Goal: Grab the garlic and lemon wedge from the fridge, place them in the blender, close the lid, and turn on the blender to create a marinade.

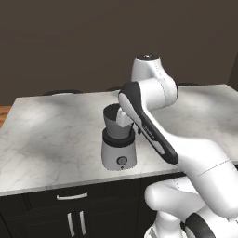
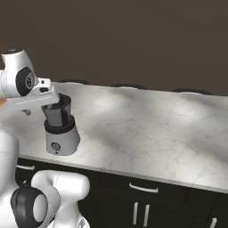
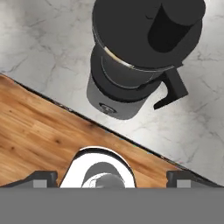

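Note:
The blender (image 1: 118, 151) stands near the front edge of the marble counter, its round knob (image 1: 122, 161) facing me. In the hand view I look down on the blender (image 3: 118, 87). The round black lid (image 3: 127, 30) with its short knob (image 3: 175, 22) sits on the jar, and the side handle (image 3: 173, 89) sticks out to the right. My gripper (image 3: 112, 178) hangs above and in front of the blender, open, with its fingertips (image 3: 41, 177) far apart and nothing between them. In the right base view the hand (image 2: 33, 100) sits beside the jar (image 2: 59, 111). The fridge is out of view.
The marble counter (image 2: 147, 129) stretches wide to the right of the blender. Dark cabinets with pale handles (image 2: 143, 188) run below its front edge. The hand view shows wood floor (image 3: 39, 131) under the counter's edge. Dark chair backs (image 2: 129, 85) rise behind the counter.

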Motion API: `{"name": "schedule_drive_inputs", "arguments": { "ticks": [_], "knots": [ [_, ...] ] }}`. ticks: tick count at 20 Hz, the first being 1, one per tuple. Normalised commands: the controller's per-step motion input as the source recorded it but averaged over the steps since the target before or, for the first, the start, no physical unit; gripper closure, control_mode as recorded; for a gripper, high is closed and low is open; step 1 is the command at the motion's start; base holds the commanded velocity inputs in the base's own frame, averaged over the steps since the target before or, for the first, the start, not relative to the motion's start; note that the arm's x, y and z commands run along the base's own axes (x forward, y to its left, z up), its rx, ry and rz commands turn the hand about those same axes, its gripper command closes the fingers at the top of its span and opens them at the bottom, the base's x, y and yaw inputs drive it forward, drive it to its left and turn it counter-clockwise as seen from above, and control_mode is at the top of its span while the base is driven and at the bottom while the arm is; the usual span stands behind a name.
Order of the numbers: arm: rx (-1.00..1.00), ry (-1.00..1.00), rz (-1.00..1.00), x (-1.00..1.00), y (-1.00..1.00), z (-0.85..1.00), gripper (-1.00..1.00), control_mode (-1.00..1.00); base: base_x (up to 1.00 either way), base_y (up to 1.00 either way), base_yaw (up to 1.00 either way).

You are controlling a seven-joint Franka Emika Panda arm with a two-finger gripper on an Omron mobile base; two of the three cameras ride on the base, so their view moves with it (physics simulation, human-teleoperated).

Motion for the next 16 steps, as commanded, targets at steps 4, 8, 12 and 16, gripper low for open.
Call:
{"name": "schedule_drive_inputs", "arguments": {
  "ticks": [4,8,12,16],
  "knots": [
    [0.0,0.0,0.0,-0.51,0.0,-0.01,1.0,-1.0,0.0,0.0,0.0],
    [0.0,0.0,0.0,-0.07,0.01,0.0,1.0,-1.0,0.0,0.0,0.0],
    [0.0,0.0,0.01,-0.01,0.16,0.0,1.0,-1.0,0.0,0.0,0.0],
    [-0.01,0.07,0.05,0.0,0.24,-0.12,1.0,-1.0,0.0,0.0,0.0]
  ]
}}
